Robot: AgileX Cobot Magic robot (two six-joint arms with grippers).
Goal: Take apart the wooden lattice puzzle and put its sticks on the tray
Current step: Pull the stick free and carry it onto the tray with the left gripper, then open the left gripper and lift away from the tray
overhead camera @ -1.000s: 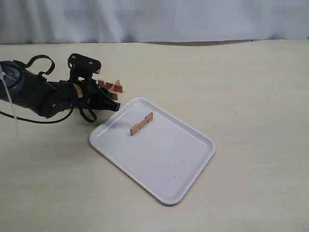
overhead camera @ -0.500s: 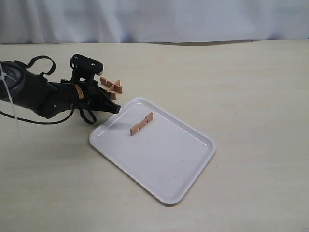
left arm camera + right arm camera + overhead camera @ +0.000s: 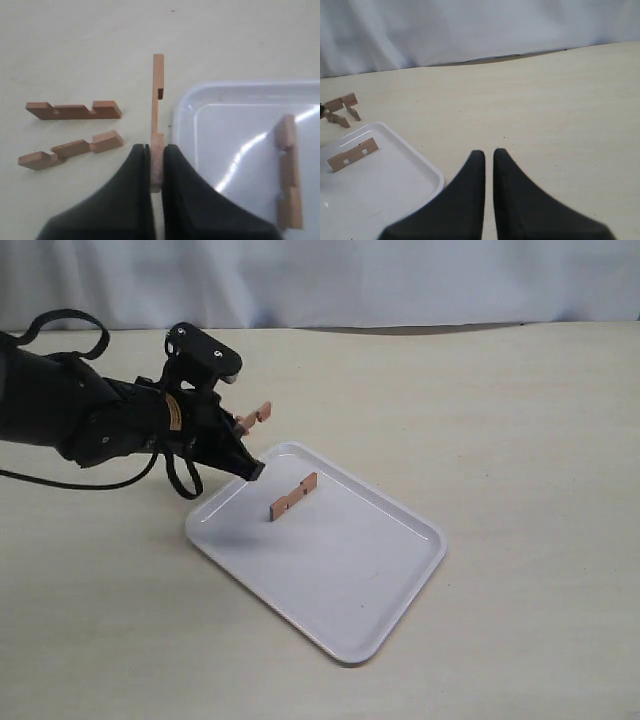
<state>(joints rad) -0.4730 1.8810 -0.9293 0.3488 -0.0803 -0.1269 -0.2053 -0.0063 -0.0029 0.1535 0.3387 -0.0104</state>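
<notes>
The black left gripper (image 3: 156,152), clenched on one reddish-brown notched wooden stick (image 3: 158,90), has lifted it beside the white plastic tray (image 3: 225,130). Two more sticks (image 3: 74,110) wait on the table just off the tray's back-left side.

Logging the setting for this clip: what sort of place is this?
Probably a lab test bench: a plain beige table against a white curtain backdrop, with a white tray and loose wooden sticks laid out.

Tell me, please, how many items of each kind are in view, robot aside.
White rectangular plastic tray: 1
Reddish-brown notched wooden slats: 4 (tray slat, gripped slat, two table slats)
Total: 5
</notes>
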